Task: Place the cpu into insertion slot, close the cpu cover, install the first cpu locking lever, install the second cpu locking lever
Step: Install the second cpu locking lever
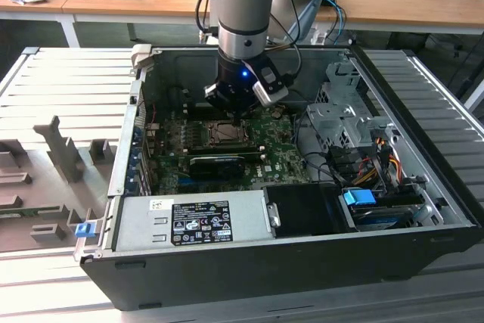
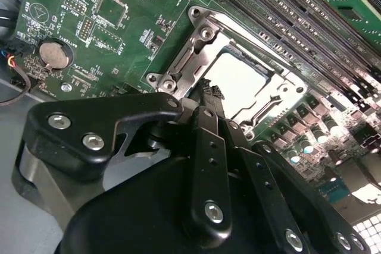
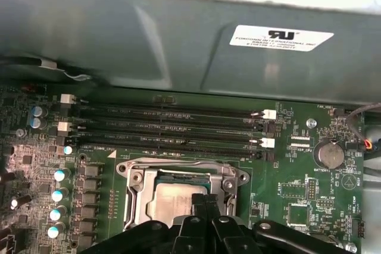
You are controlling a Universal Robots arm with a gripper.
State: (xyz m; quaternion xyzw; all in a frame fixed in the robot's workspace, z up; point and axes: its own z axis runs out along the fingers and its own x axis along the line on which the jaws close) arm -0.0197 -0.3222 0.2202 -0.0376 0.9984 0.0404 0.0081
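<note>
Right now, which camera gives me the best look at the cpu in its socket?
The first wrist view: the cpu lies flat inside the cpu cover, its metal top evenly lit. In the second wrist view glare washes the cpu white. In the exterior view it is a small dark square below the gripper.

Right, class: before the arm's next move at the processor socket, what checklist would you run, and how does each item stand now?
1. The cpu lies in the insertion slot: ok, its silver top sits inside the metal rim.
2. The cpu cover is down: ok, the frame appears to lie flat around the chip in both wrist views.
3. Both locking levers latched: cannot tell, the gripper hides that side of the socket.
4. The gripper is at the socket: ok, its tips are at the socket's edge.
5. Gripper free of load: ok, its fingers are together with nothing between them.
6. The memory slots are away from the gripper: ok.
</note>
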